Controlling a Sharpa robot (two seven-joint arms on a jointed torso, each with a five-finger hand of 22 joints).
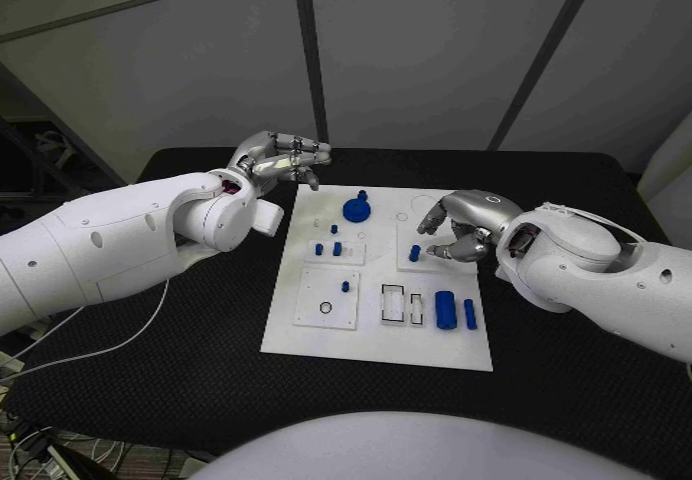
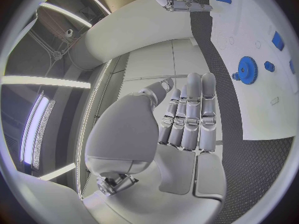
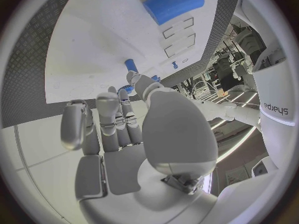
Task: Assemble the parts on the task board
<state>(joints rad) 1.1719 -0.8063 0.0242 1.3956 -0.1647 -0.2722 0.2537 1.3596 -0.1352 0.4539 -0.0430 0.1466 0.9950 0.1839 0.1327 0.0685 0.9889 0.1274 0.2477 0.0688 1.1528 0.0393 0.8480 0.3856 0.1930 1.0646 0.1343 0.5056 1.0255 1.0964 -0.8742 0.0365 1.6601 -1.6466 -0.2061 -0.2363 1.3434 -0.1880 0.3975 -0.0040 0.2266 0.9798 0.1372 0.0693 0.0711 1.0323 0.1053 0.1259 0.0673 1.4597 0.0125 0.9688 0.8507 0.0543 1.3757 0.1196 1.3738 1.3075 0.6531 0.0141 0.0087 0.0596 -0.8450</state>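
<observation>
White task board [image 1: 378, 340] lying mid-table on black cloth, blue parts scattered over it. Blue gear [image 1: 356, 209] standing near the far edge, apparently seated on its post; small blue pegs [image 1: 330, 246] just below it, upright in the left block. Blue cylinder [image 1: 444, 309] and a thinner blue bar [image 1: 472, 314] lying loose by the near right corner, beside open rectangular slots [image 1: 392, 303] waiting to be filled. Square plate with a round hole [image 1: 326, 296] also unfilled, as far as can be judged.

Right hand [image 1: 464, 228] hovering over the right middle of the board, fingers part open, reaching down toward a short blue peg [image 1: 414, 254]; fingertip seems to overlap it in the right wrist view, not pinching it, though cannot tell whether actually touching. Left hand [image 1: 278, 156] raised off the far left corner, fingers straight and pressed together, holding nothing.

Judged roughly midway: gear and small pegs placed, cylinder, bar and slots left
</observation>
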